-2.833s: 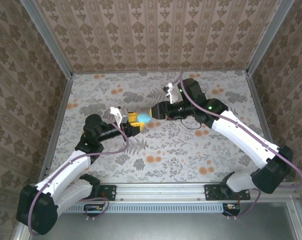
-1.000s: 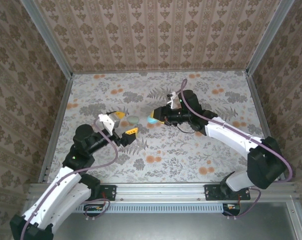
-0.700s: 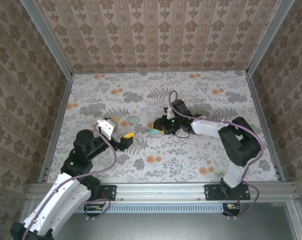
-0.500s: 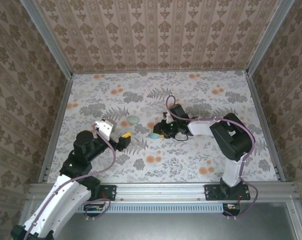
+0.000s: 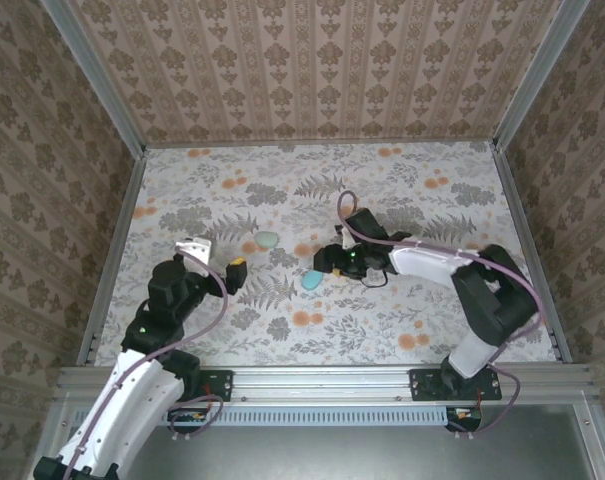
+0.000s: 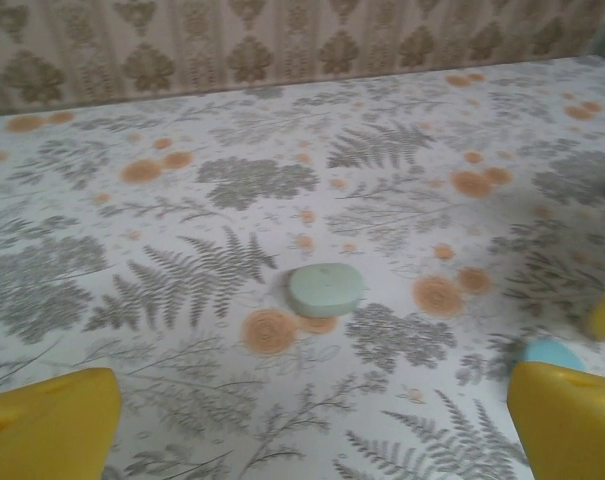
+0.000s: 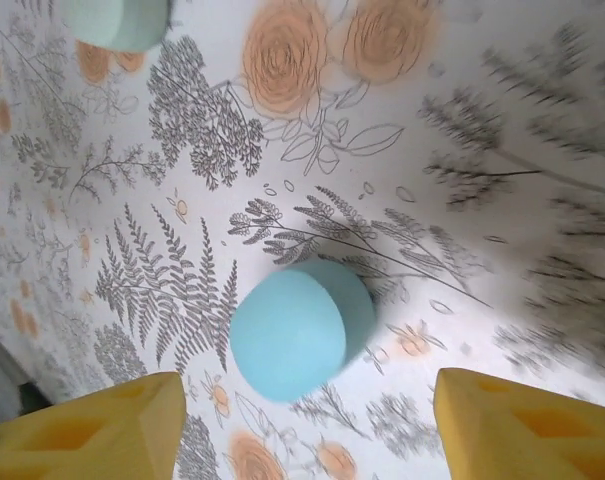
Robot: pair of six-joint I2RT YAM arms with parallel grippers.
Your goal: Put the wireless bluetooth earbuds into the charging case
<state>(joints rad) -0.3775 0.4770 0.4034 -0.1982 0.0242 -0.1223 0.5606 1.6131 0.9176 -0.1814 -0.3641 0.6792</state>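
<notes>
Between the wide-spread yellow jaws of the right gripper [image 7: 312, 432], touching neither: a smooth sky-blue oval plastic shell [image 7: 300, 330], flat on the floral-printed table sheet [image 7: 542, 150]. Ahead of the left gripper [image 6: 312, 425], jaws parted even wider and empty, well beyond the tips: a pale green rounded plastic pebble [image 6: 325, 289].

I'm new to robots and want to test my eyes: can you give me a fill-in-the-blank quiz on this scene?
The near oval, under the right gripper, is ___.
The far oval, ahead of the left gripper, is pale ___.
Both grippers' yellow fingers stand ___, gripping nothing.
Missing words: blue; green; open.
</notes>
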